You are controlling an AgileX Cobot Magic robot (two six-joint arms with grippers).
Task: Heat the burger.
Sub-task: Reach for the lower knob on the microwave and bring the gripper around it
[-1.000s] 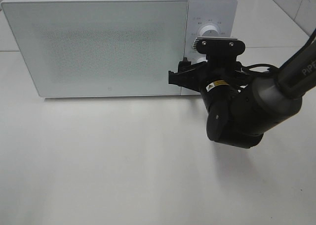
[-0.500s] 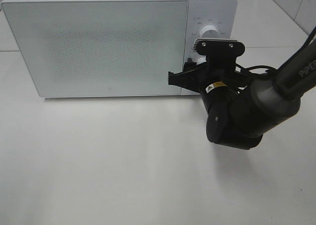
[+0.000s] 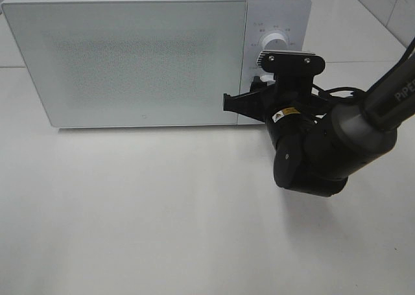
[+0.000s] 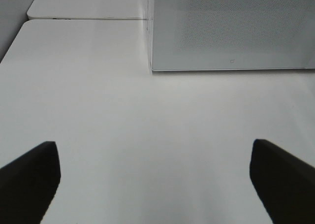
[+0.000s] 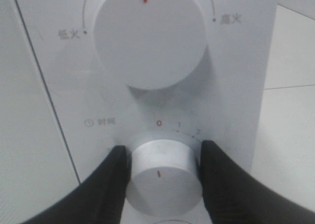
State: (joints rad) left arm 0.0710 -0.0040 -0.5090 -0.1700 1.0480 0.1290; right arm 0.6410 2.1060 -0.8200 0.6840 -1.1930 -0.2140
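Observation:
The burger is hidden; no view shows it. The white microwave (image 3: 149, 61) stands at the back of the table with its frosted door shut. My right gripper (image 3: 259, 91) is at the control panel, and in the right wrist view (image 5: 163, 151) its black fingers (image 5: 115, 167) press on both sides of the lower timer knob (image 5: 165, 179). That knob's red mark points straight up, at the 0. The larger power knob (image 5: 150, 34) sits above it, untouched. My left gripper (image 4: 157, 179) hangs wide open over bare table in front of the microwave's left corner (image 4: 150, 66), holding nothing.
The right arm's bulky black wrist (image 3: 311, 155) hovers over the table just in front of the microwave's right end. A white table surface (image 3: 162, 217) spreads across the front. A tiled wall edge (image 3: 395, 10) shows at the far right.
The right gripper's fingers have closed in onto the timer knob, and the wrist has stayed in place. The left gripper has stayed still.

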